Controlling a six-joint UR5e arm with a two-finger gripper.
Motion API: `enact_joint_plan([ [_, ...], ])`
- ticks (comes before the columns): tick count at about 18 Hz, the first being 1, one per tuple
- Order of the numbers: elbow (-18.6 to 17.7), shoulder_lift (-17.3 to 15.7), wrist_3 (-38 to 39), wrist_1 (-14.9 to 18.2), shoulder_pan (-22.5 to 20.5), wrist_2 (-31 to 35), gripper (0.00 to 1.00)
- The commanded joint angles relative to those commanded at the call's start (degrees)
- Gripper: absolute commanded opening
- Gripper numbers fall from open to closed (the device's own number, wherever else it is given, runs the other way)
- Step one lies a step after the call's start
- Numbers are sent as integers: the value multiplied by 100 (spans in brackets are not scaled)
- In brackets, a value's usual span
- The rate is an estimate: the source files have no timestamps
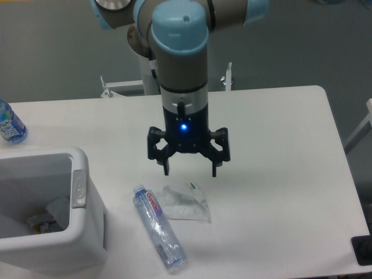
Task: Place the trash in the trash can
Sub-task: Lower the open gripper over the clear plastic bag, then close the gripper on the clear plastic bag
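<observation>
Camera view from the front shows a white rectangular table (279,174) with a grey-and-light-blue robot arm (180,52) reaching down over its middle. At the arm's end, the black two-finger gripper (190,170) hangs above the tabletop with its jaws spread wide and nothing between them; a small blue light glows on its body.

Taking the white rectangular plastic trash can with a thick rounded rim (64,232) as the landmark, at the table's near left corner: a grey tab (79,189) sits on its right rim, and some crumpled scraps lie inside it, too dim to identify. Just to the right of the can, the clear slim plastic bottle with a red-and-white label (158,226) lies on its side, angled with one end pointing toward the far left. Farther right of the can, touching or nearly touching the bottle's upper part, lies the small whitish see-through plastic wrapper (185,203). The gripper is above and slightly behind this wrapper, apart from it.

Behind the can, at the table's far left edge, a blue-labelled plastic bottle (10,123) is partly cut off by the frame.
</observation>
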State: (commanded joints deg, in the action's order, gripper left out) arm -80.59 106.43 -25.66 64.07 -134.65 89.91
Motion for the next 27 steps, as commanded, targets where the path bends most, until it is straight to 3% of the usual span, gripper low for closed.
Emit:
enact_joint_plan([
  [5, -158, 308, 105, -132, 9, 238, 100],
  [9, -491, 413, 167, -140, 26, 220, 100],
  [14, -1185, 554, 835, -799, 53, 220, 100],
  [19, -1240, 940, 1326, -826, 149, 168, 100],
  [27, -1696, 1038, 1371, -826, 246, 132, 99],
])
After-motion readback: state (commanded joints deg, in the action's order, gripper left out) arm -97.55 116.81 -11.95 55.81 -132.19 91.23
